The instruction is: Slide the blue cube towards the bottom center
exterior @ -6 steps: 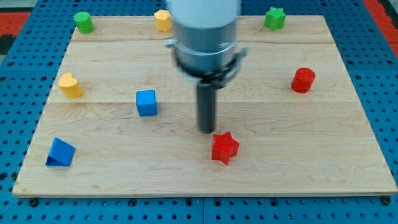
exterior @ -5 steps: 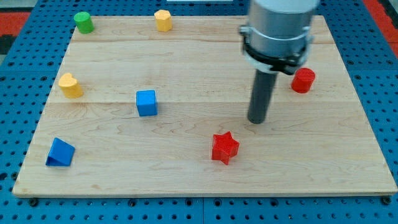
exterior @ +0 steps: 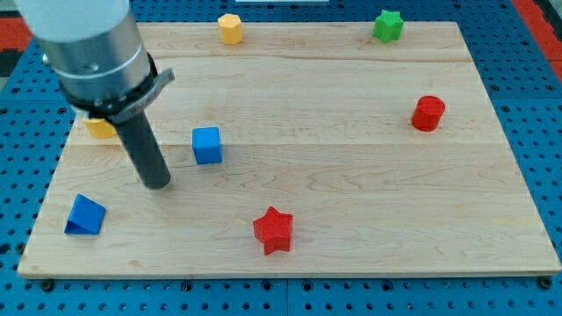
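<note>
The blue cube (exterior: 207,145) sits on the wooden board (exterior: 351,175), left of centre. My tip (exterior: 158,183) rests on the board just to the cube's lower left, a short gap away, not touching it. The arm's grey body rises from the tip toward the view's top left.
A blue triangular block (exterior: 85,215) lies at the bottom left. A red star (exterior: 273,230) lies at the bottom centre. A red cylinder (exterior: 428,113) is at the right, a green star (exterior: 386,25) at the top right, a yellow block (exterior: 230,28) at the top. Another yellow block (exterior: 100,129) is partly hidden behind the arm.
My tip has swung from the board's right side across to the left, beside the blue cube. The red star now lies further left and lower. The blue cube has not moved.
</note>
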Action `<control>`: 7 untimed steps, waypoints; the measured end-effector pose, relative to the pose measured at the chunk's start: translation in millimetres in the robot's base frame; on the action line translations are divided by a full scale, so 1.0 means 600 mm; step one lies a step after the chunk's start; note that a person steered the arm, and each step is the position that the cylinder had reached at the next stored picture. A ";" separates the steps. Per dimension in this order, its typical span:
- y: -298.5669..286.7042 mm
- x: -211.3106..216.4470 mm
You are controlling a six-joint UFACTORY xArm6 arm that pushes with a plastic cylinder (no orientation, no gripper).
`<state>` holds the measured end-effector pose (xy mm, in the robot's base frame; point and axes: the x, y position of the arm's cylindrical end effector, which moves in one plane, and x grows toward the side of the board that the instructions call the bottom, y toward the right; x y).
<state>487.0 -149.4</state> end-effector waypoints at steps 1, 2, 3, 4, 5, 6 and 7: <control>0.137 -0.047; 0.214 -0.042; 0.066 -0.043; 0.064 -0.093; 0.180 -0.108; 0.287 -0.094; 0.302 -0.133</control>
<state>407.1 32.0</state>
